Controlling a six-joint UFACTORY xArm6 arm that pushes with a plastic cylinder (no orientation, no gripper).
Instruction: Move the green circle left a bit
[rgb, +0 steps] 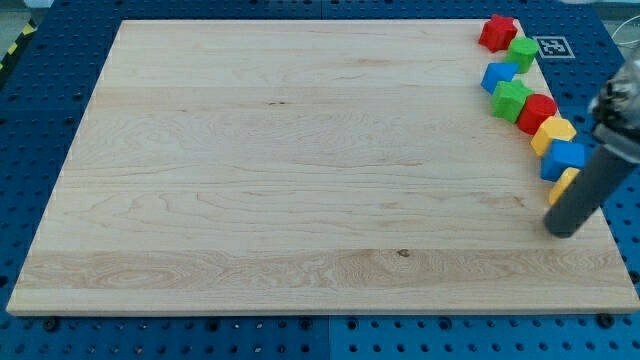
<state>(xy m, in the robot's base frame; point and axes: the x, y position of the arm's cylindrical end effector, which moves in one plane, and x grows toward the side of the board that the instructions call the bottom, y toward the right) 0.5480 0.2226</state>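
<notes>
Nearest you is the front edge of the pale wooden board (300, 200), which fills most of the view and lies on a blue perforated table (60, 60). You have no fingers to check on this arm: it ends in a straight dark rod (590, 185), so nothing is grasped or clamped.

My tip (563, 232) sits on the board near its right edge, just below the lowest block in a chain of eight that runs down the view's right side.

From the view's top, you see a red star-like block (497, 32), then the green circle (521, 52) just beside it and lower right. Below that come a blue block (499, 75), a second green block (510, 100), a red block (537, 112), a yellow block (553, 133), another blue block (564, 158) and a small yellow block (563, 185) partly hidden by the rod. Their shapes, apart from the first two, you probably cannot make out here.

The green circle is well apart from my tip, near the board's top right corner, beside a black-and-white marker tag (554, 46).
</notes>
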